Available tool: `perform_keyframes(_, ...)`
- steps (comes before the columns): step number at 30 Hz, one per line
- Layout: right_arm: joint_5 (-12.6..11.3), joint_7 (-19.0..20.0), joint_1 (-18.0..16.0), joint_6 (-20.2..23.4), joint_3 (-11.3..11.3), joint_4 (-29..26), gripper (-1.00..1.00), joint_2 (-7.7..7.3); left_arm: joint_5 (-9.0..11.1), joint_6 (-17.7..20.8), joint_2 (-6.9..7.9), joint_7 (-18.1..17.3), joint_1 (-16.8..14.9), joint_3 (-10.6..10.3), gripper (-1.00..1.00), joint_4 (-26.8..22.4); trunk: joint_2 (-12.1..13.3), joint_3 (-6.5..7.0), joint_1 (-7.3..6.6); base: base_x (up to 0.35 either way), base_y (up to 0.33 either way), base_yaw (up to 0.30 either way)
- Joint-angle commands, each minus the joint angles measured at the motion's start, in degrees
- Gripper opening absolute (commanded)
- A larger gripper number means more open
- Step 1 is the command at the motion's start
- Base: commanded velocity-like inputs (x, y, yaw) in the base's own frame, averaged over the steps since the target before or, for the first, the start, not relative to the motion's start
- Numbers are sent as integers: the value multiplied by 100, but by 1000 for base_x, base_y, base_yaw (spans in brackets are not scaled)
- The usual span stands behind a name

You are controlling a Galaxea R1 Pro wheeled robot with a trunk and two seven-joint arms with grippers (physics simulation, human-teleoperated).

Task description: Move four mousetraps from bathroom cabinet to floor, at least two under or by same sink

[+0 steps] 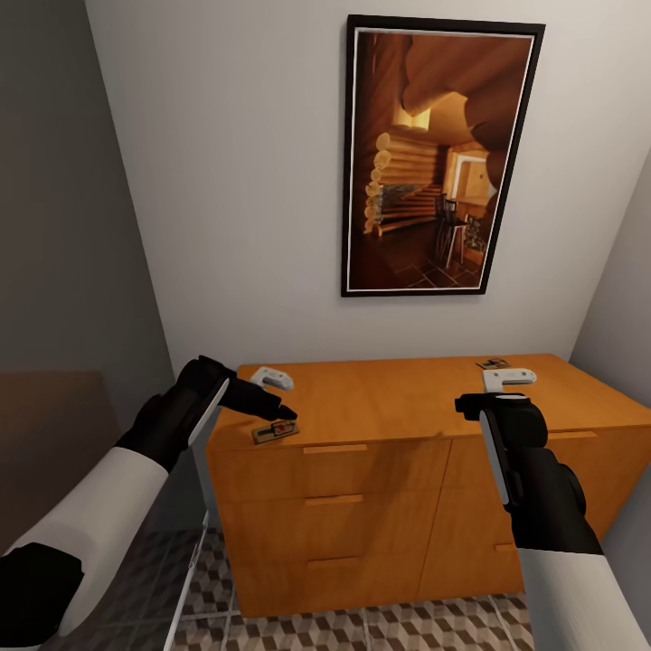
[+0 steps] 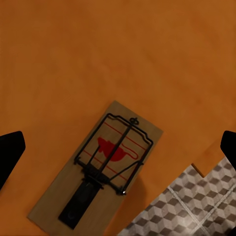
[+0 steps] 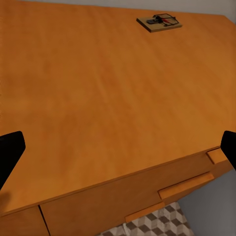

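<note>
Left gripper (image 1: pixel 282 418) hangs with its jaws spread wide just above the near trap (image 1: pixel 275 431), which lies flat at the front left corner of the cabinet (image 1: pixel 389 402); the wrist view shows the trap (image 2: pixel 96 169) between the two fingertips (image 2: pixel 10 152), its long axis slanting across the line between them, so I judge a wrist turn is needed before closing. Right gripper (image 1: pixel 472 404), also spread and empty, hovers over the cabinet's right front, with a second trap (image 3: pixel 160 22) well beyond it near the back edge. The white object (image 1: pixel 271 377) behind the near trap is part of my left gripper; the tiled floor (image 1: pixel 398 628) lies below.
</note>
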Motion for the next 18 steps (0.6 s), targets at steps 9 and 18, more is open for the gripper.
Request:
perform_keyframes(9, -3, -12, -5, 26, 2, 1, 100, -3, -31, 15, 2, -32, -6, -8, 100, 166, -4, -7, 0, 0, 0, 0)
perform_keyframes(18, 31, -17, -5, 26, -4, -8, 100, 4, 2, 15, 66, -58, -6, 26, 100, 274, -4, -7, 0, 0, 0, 0)
